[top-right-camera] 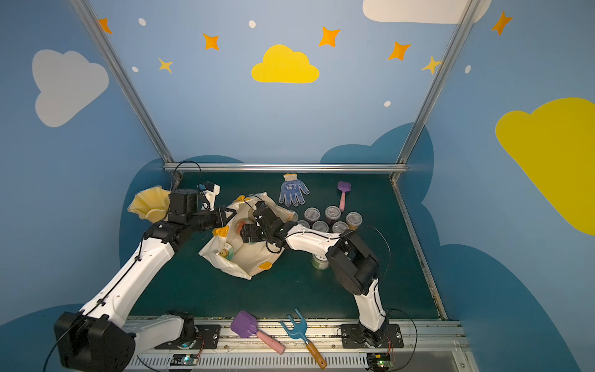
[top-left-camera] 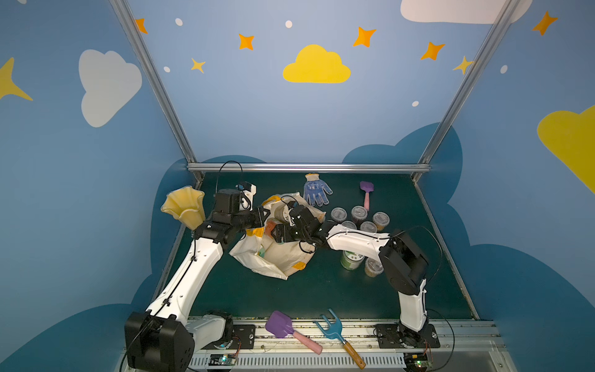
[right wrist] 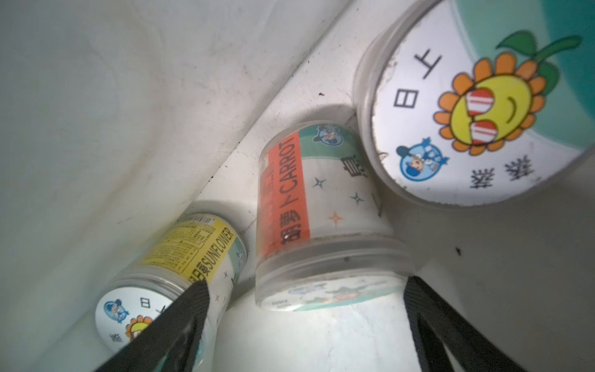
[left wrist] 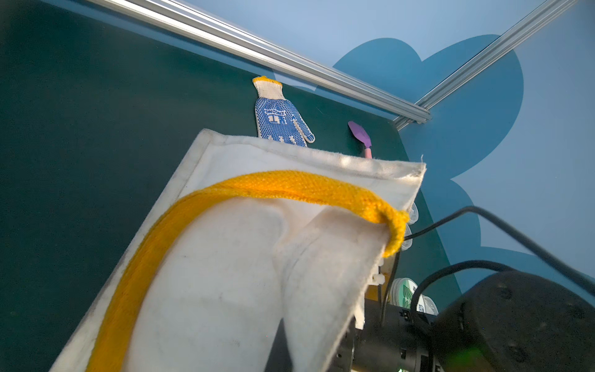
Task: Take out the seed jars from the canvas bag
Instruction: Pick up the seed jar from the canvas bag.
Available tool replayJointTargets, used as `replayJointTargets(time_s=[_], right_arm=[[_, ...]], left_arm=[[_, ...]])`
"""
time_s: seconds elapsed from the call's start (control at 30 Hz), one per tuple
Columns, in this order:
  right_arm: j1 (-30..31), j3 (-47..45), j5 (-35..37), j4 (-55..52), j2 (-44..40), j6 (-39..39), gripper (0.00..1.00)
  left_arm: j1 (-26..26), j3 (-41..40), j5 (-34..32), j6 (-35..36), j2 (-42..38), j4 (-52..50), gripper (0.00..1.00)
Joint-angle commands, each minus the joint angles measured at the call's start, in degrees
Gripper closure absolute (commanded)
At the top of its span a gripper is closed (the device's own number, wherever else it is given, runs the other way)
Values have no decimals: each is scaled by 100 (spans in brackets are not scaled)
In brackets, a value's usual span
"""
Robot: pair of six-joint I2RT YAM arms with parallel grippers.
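The canvas bag (top-left-camera: pixel 280 257) sits slumped in the middle of the tabletop (top-left-camera: pixel 322 296), mouth upward in both top views. The left hand (top-left-camera: pixel 262 216) is pinched closed on the bag's rim, on the side away from the small cups (top-left-camera: pixel 359 214). In the left wrist view, cloth and the yellow handle (left wrist: pixel 257 186) hang lifted right before the camera. That grip looks meant to hold the mouth open and steady the bag while the other arm reaches in.

The right hand (right wrist: pixel 307 281) is down inside the bag, spread wide and holding nothing. Its fingers (right wrist: pixel 180 322) straddle the lid end of the carrot jar (right wrist: pixel 322 206), which lies on its side on the bag's floor. A sunflower jar (right wrist: pixel 193 254) lies beside it against the cloth wall, and a third jar (right wrist: pixel 467 106) shows only its pictured lid.

Outside, the small cups stand clustered just beside the bag, and a green-lidded jar (top-left-camera: pixel 351 259) stands near it under the right forearm. So most jars appear to be out. The wide spread suits the broad carrot jar, though being round and on its side, it could roll.
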Motion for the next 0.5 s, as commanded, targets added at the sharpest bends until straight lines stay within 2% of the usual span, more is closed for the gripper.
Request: replayJointTargets(time_s=[0.0,0.47], right_arm=[[-51,78,189,-24,59,39,8],[-87,437,21,-283,503,18,8]], left_arm=[[-8,-32,57,38,-119,82,95],[-10,-58,59,44,-178,39,95]])
